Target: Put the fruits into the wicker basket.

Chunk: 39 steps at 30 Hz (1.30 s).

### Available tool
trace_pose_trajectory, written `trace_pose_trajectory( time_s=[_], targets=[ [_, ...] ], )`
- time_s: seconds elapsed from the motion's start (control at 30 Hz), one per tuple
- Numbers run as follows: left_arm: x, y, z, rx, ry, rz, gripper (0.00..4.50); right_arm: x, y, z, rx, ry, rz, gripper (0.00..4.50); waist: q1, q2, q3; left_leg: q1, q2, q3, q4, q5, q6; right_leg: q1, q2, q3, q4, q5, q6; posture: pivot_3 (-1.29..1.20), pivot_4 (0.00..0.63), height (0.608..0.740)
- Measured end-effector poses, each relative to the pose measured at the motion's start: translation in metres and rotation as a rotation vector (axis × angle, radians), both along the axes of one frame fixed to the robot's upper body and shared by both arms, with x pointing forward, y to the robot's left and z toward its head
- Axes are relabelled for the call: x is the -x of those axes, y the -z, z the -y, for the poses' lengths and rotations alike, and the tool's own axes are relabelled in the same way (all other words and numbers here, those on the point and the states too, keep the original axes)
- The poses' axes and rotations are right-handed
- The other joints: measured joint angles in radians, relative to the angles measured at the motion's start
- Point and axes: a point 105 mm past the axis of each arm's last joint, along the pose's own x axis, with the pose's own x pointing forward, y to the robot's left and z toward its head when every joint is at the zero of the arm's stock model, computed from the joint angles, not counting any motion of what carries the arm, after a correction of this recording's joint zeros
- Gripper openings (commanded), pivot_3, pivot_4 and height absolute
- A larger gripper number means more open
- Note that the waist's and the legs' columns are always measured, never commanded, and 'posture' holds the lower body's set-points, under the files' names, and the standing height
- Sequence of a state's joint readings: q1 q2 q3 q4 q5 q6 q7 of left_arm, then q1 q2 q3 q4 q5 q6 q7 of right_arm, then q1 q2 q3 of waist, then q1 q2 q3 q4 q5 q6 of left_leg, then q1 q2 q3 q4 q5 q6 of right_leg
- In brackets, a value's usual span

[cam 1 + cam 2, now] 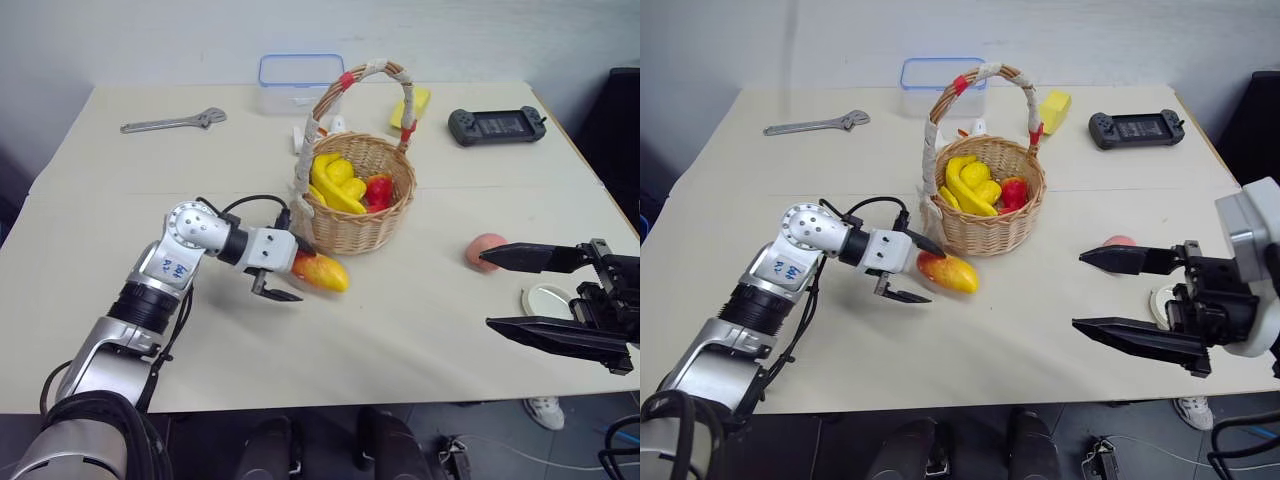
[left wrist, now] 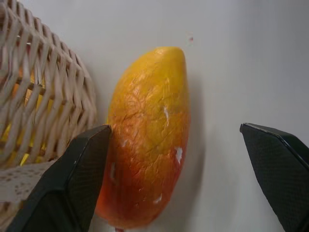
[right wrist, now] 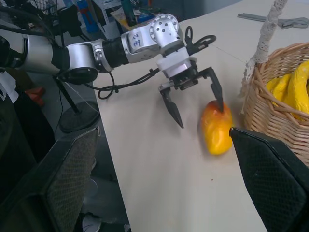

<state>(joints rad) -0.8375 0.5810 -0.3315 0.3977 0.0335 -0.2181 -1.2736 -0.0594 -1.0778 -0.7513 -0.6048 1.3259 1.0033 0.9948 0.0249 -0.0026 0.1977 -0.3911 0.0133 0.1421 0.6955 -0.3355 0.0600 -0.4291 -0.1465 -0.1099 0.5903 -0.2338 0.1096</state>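
Wicker basket (image 1: pixel 355 205) stands centre frame on the surface (image 1: pixel 200 180), yellow and red fruit inside. Mango (image 1: pixel 322 271) lies just below-left of it, left gripper (image 1: pixel 285 268) spread wide around its near end. Peach (image 1: pixel 486 249) at right, beside the spread right gripper (image 1: pixel 487 290). Wrench (image 1: pixel 172 122) upper left.

Orange-yellow mango (image 1: pixel 321 271) blushing red; pink peach (image 1: pixel 485 248); tan woven basket (image 1: pixel 358 195), white handle banded red; black pincers.
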Motion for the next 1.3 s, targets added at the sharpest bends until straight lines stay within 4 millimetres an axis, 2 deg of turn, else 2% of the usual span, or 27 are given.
trace_pose_trajectory(
  time_s=[0.07, 0.1, 0.17, 0.37, 0.43, 0.53, 0.63, 0.73, 0.83, 0.93, 1.07, 1.3],
  targets=[
    [-0.003, 0.002, 0.003, 0.003, -0.005, 0.025, 4.5, -0.002, 0.002, 0.001, 0.002, 0.023, -0.005, 4.44, -0.003, 0.0, 0.0, 0.0, 0.0, 0.001, 0.0, 0.0, 0.0, 0.0, 0.0, 0.0, 0.0, 0.0, 0.0, 0.0, 0.15, 0.74],
    [-0.004, 0.003, 0.003, 0.0, -0.009, 0.038, 4.31, -0.003, 0.002, 0.001, 0.003, 0.033, -0.006, 4.48, -0.003, 0.0, 0.0, 0.001, 0.0, 0.001, 0.0, 0.0, 0.0, 0.0, 0.0, 0.0, 0.0, 0.0, 0.0, 0.0, 0.15, 0.74],
    [-0.007, 0.004, 0.002, 0.004, -0.023, 0.057, 3.87, -0.004, 0.004, 0.001, 0.007, 0.045, -0.008, 4.5, -0.003, 0.0, 0.0, 0.001, 0.0, 0.001, 0.0, 0.0, 0.0, 0.0, 0.0, 0.0, 0.001, 0.0, 0.0, 0.0, 0.15, 0.74],
    [-0.01, -0.001, 0.002, 0.02, -0.033, 0.075, 2.09, -0.006, 0.004, -0.002, -0.002, 0.061, -0.008, 4.5, -0.002, 0.0, 0.0, 0.001, 0.0, 0.001, 0.001, 0.0, 0.001, 0.0, 0.0, 0.0, 0.001, 0.0, 0.0, 0.0, 0.15, 0.74],
    [-0.01, -0.002, 0.001, 0.029, -0.038, 0.064, 1.81, -0.007, 0.006, -0.002, -0.003, 0.059, -0.012, 4.5, -0.003, 0.0, 0.0, 0.001, 0.001, 0.001, 0.001, -0.001, 0.0, 0.0, 0.0, 0.0, 0.001, 0.0, 0.0, 0.0, 0.15, 0.74],
    [-0.009, -0.003, -0.005, 0.048, -0.053, 0.02, 1.77, -0.008, 0.006, -0.002, -0.004, 0.064, -0.015, 4.5, -0.004, 0.0, 0.0, 0.001, 0.001, 0.001, 0.001, -0.001, 0.0, 0.0, 0.0, 0.0, 0.001, 0.0, 0.0, 0.0, 0.15, 0.74],
    [0.0, -0.009, -0.021, 0.125, -0.083, -0.08, 1.77, -0.008, 0.006, -0.002, -0.007, 0.07, -0.009, 4.5, -0.007, 0.0, 0.0, 0.0, 0.001, 0.001, 0.001, -0.001, 0.0, 0.0, 0.001, 0.0, 0.001, 0.0, 0.0, 0.0, 0.15, 0.74],
    [0.005, -0.032, -0.033, 0.275, -0.138, -0.19, 1.77, -0.012, 0.0, -0.002, -0.017, 0.089, 0.03, 4.5, -0.007, 0.0, 0.0, 0.0, 0.001, 0.001, 0.002, -0.001, 0.0, 0.0, 0.001, 0.0, 0.001, 0.0, 0.0, 0.0, 0.15, 0.74],
    [0.005, -0.064, -0.033, 0.442, -0.197, -0.265, 1.77, -0.018, -0.01, -0.002, -0.034, 0.118, 0.085, 4.5, -0.001, 0.0, 0.0, 0.0, 0.001, 0.0, 0.003, 0.0, 0.001, 0.001, 0.0, 0.0, 0.001, 0.001, 0.001, 0.0, 0.15, 0.74],
    [0.011, -0.09, -0.019, 0.563, -0.22, -0.327, 1.77, -0.023, -0.007, -0.003, -0.045, 0.129, 0.079, 4.5, 0.002, 0.0, 0.0, -0.001, 0.0, 0.0, 0.003, -0.001, 0.001, 0.002, 0.001, 0.0, 0.001, 0.001, 0.002, 0.0, 0.15, 0.74],
    [0.016, -0.108, 0.023, 0.666, -0.254, -0.401, 1.77, -0.026, -0.005, -0.006, -0.05, 0.123, 0.077, 4.5, 0.0, 0.0, 0.0, -0.002, -0.001, 0.0, 0.003, 0.0, 0.003, 0.002, 0.006, 0.001, 0.001, 0.003, 0.005, 0.0, 0.15, 0.74],
    [-0.007, -0.112, 0.051, 0.745, -0.523, -0.422, 1.77, -0.028, -0.004, -0.008, -0.048, 0.123, 0.079, 4.5, -0.002, -0.001, 0.0, 0.0, 0.001, 0.002, 0.003, 0.0, 0.002, 0.002, 0.01, 0.003, 0.001, 0.003, 0.005, 0.0, 0.15, 0.74]
  ],
)
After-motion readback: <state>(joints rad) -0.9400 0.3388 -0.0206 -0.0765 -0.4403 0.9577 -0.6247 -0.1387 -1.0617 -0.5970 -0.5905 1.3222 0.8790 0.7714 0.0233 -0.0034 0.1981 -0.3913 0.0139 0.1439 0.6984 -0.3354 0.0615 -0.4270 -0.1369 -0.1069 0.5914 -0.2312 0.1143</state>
